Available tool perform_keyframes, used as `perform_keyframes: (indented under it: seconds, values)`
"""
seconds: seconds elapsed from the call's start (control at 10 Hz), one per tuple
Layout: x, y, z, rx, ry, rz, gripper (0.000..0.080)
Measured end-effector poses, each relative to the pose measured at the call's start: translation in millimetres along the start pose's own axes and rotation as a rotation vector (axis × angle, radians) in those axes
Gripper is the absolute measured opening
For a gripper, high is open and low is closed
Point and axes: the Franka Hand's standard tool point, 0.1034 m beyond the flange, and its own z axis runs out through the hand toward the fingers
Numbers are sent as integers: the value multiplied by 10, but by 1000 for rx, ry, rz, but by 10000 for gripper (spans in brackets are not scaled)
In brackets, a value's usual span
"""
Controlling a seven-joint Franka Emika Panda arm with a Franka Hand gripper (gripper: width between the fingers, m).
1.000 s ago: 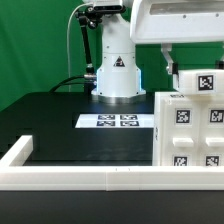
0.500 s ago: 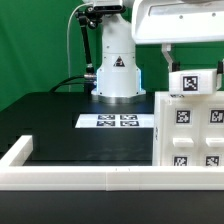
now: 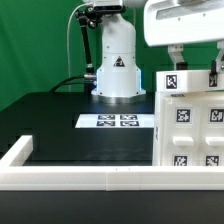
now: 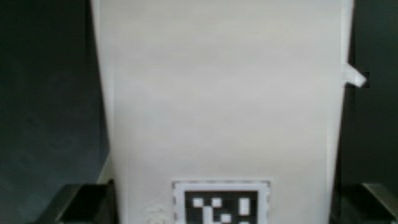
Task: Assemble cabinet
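The cabinet (image 3: 190,130) is a white boxy body at the exterior view's right, its face a grid of small tagged blocks. My gripper (image 3: 195,68) hangs right above its top, shut on a white tagged part (image 3: 190,81). The part lies level along the cabinet's top edge; I cannot tell if they touch. In the wrist view this part (image 4: 222,100) fills the middle as a long white slab with a tag at its near end. The dark fingers (image 4: 80,203) flank it on both sides around my gripper (image 4: 222,205).
The marker board (image 3: 120,121) lies flat on the black table in front of the white robot base (image 3: 116,70). A low white rim (image 3: 80,178) runs along the table's front and the exterior view's left side. A green backdrop stands behind.
The held part has turned in place, staying level at the cabinet's top edge. The gripper turned with it.
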Motion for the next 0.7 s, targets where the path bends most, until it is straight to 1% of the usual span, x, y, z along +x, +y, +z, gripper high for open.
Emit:
perform_keyframes:
  seconds: [0.3, 0.4, 0.7]
  values:
    - [-19, -24, -10, 10, -15, 330, 560]
    - [-17, -24, -9, 13, -27, 405, 560]
    - [-8, -19, 1, 11, -42, 597, 560]
